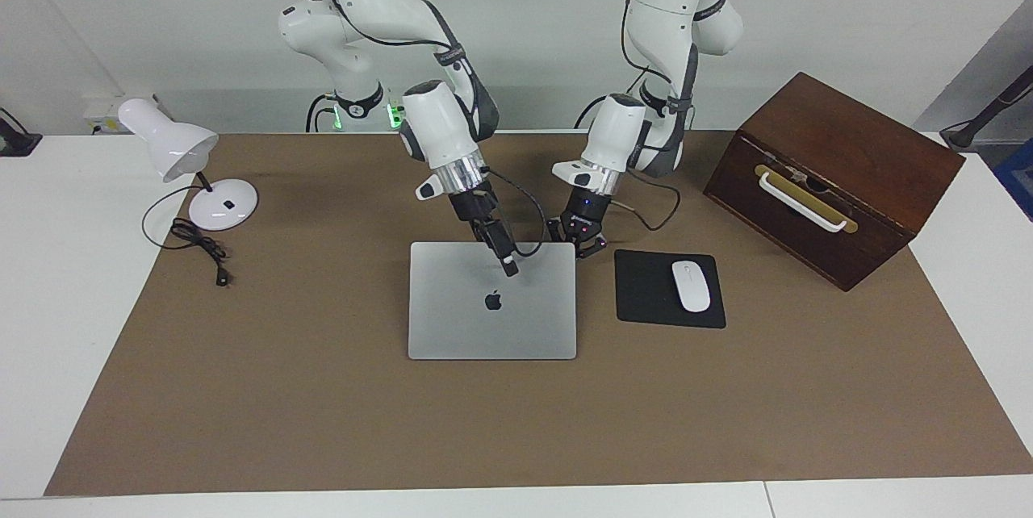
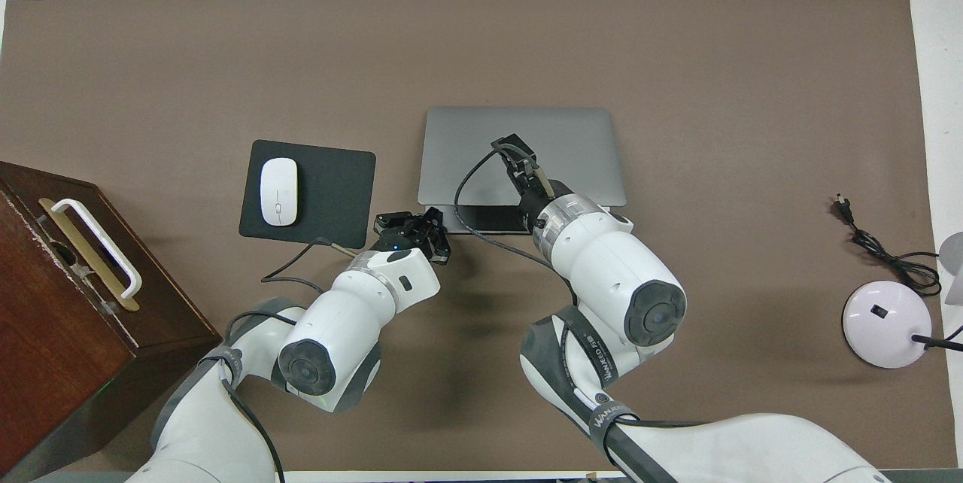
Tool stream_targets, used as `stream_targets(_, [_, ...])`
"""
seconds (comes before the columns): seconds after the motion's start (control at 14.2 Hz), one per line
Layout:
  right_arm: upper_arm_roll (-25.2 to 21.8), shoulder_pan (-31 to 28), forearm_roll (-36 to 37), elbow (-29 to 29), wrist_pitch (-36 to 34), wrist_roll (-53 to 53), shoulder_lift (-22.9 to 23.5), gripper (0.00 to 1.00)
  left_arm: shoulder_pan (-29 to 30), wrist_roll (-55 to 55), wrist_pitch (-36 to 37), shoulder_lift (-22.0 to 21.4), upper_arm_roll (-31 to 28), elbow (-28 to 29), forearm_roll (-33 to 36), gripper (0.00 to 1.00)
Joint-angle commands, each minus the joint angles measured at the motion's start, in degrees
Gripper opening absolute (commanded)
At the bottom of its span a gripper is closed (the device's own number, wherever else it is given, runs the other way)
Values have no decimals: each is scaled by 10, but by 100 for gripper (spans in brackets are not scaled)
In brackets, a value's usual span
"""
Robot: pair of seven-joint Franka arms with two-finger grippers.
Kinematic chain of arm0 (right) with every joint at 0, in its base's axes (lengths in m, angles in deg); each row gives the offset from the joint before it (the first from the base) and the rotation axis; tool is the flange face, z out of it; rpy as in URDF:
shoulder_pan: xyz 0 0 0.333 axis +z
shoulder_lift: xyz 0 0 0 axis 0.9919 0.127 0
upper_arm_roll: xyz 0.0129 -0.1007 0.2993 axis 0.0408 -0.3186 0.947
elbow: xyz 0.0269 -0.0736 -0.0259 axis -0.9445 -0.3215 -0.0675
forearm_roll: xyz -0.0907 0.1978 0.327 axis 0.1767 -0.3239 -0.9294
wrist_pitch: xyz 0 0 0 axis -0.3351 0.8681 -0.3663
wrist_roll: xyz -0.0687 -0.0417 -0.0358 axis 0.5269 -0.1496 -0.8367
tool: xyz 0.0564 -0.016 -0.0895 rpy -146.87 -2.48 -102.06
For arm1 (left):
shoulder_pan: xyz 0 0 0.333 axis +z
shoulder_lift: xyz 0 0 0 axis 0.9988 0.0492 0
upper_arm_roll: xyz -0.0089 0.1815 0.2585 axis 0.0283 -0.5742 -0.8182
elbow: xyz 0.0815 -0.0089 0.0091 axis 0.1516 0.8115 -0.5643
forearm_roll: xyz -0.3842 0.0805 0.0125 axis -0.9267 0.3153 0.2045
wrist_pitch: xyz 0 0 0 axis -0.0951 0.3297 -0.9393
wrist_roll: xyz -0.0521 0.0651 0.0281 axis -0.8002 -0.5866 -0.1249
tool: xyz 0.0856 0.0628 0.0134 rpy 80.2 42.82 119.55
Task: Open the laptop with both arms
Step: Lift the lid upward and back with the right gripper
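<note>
Two claws attend the closed laptop [image 1: 492, 300], which lies flat mid-worktop [image 1: 323, 421] just beside the mouse pad [image 1: 670, 289]; in the facing view the right claw [image 1: 506, 258] hangs over the lid at 12 o'clock of the logo, fingers wide apart; the left claw [image 1: 587, 247], fingers together, sits low at the laptop's 1 o'clock corner. Judgement: one claw should pin the base while the other lifts the lid edge nearest the robots. Room is tight toward the pad; the box [image 1: 831, 179] and lamp [image 1: 190, 167] stand well apart.
</note>
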Motion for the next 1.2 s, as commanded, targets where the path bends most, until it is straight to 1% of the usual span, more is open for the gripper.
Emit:
stream_targets(0.0, [3,-19,-4,56,-60,-35,10,100,-10,-7,-8,31,-6,-15,-4,0])
stream_targets(0.56, [-10,-32,1,157,-199,-61,13,100,-10,-7,-9,32,-6,-16,-5,0])
stream_targets(0.98, [-10,-51,-7,205,-261,-99,16,100,-10,-7,-9,35,-6,-16,-4,0])
stream_targets(1.13, [-10,-57,-6,224,-270,-101,27,100,-10,-7,-9,35,-6,-16,-5,0])
